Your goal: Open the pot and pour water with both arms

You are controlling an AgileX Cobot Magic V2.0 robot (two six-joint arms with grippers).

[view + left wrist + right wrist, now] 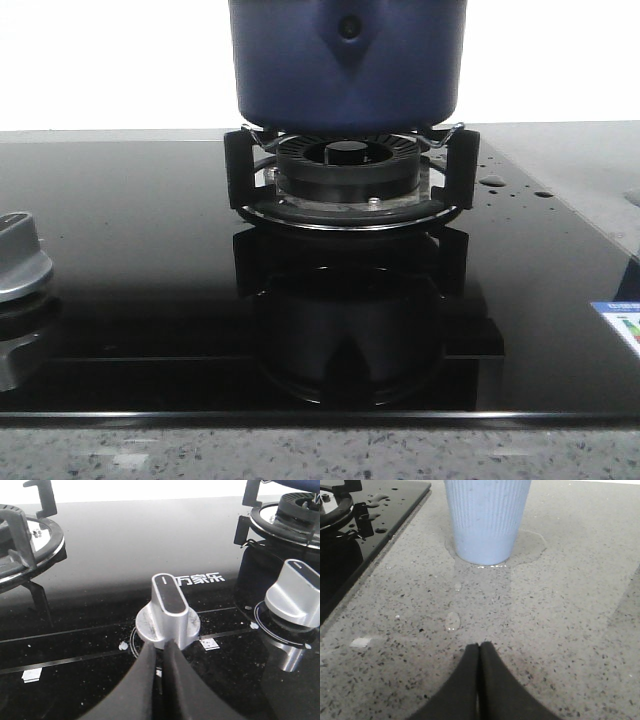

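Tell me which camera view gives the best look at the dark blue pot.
The front view: the pot sits on the burner, showing its side and handle mount, though its top is cut off. The left wrist view catches only a blue sliver at the picture's edge. The right wrist view shows none of it.

Bright backlight is blowing out the wall behind the pot (347,62), while the glossy black cooktop (130,260) is mirroring the burner (347,172) sharply without blur.
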